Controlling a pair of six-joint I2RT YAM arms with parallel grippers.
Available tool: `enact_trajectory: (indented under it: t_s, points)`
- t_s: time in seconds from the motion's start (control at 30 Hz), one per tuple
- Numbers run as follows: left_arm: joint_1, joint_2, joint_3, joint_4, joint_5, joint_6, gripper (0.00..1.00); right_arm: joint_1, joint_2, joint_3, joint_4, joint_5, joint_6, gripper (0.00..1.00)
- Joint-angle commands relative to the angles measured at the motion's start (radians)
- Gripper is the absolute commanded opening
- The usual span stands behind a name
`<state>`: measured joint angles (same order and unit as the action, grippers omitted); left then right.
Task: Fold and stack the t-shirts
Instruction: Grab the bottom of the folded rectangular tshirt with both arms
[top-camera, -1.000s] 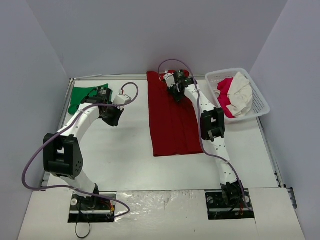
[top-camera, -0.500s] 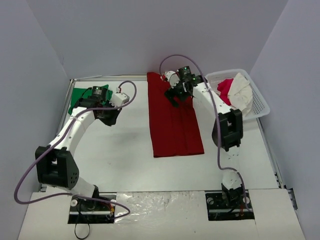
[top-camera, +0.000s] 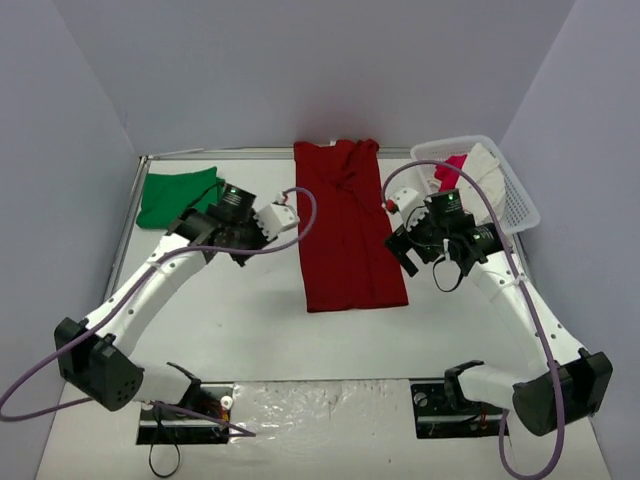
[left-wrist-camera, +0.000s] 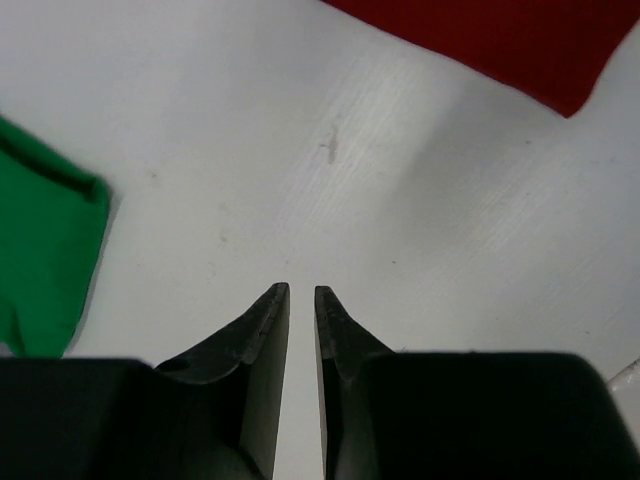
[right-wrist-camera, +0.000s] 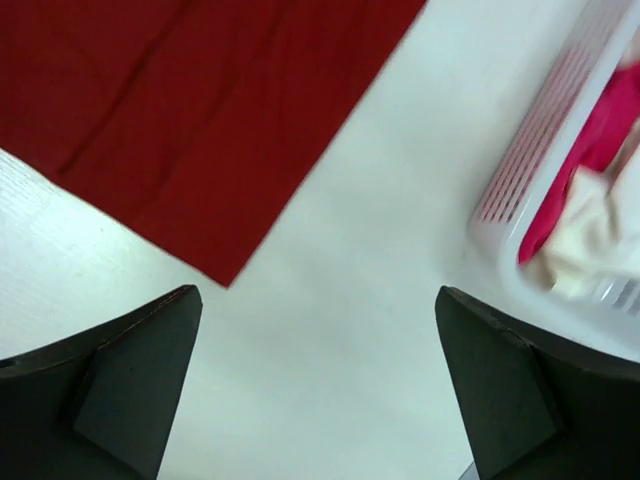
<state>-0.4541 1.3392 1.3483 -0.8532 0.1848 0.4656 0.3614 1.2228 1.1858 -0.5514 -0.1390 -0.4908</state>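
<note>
A dark red t-shirt (top-camera: 345, 225) lies as a long folded strip in the middle of the table, bunched at its far end. A bright green t-shirt (top-camera: 178, 195) sits folded at the back left. My left gripper (top-camera: 243, 250) hovers over bare table between the two, open by a narrow slit and holding nothing; in the left wrist view its gripper (left-wrist-camera: 301, 290) has green cloth (left-wrist-camera: 40, 260) to the left and red cloth (left-wrist-camera: 500, 40) at the top right. My right gripper (top-camera: 425, 262) stands wide open and empty just right of the red shirt (right-wrist-camera: 200, 110).
A white plastic basket (top-camera: 515, 195) at the back right holds pink (top-camera: 452, 180) and cream (top-camera: 485, 190) cloth; its wall (right-wrist-camera: 530, 180) shows at the right of the right wrist view. Grey walls close in the table. Purple cables loop off both arms.
Both arms pulled back from the far edge. The right gripper let go of the red shirt's far end, opened wide and moved to its right. The left gripper left the green shirt and opened slightly.
</note>
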Motion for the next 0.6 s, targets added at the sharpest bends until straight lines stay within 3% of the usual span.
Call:
enact_trajectory:
  t_s: [0.0,0.2,0.3,0.57]
  points:
    - [-0.113,-0.001,-0.054,-0.006,-0.100,-0.007,0.16,-0.102,-0.110,-0.125,0.014,-0.063,0.037,1.00]
    - [-0.199,-0.047,-0.191,0.120,-0.067,0.010,0.17,-0.349,-0.285,-0.256,0.151,-0.230,0.109,1.00]
    - [-0.274,-0.066,-0.274,0.193,-0.102,0.019,0.18,-0.438,-0.270,-0.299,0.202,-0.279,0.165,1.00]
    - [-0.394,-0.006,-0.357,0.406,-0.179,0.041,0.18,-0.513,-0.244,-0.268,0.176,-0.317,0.179,1.00]
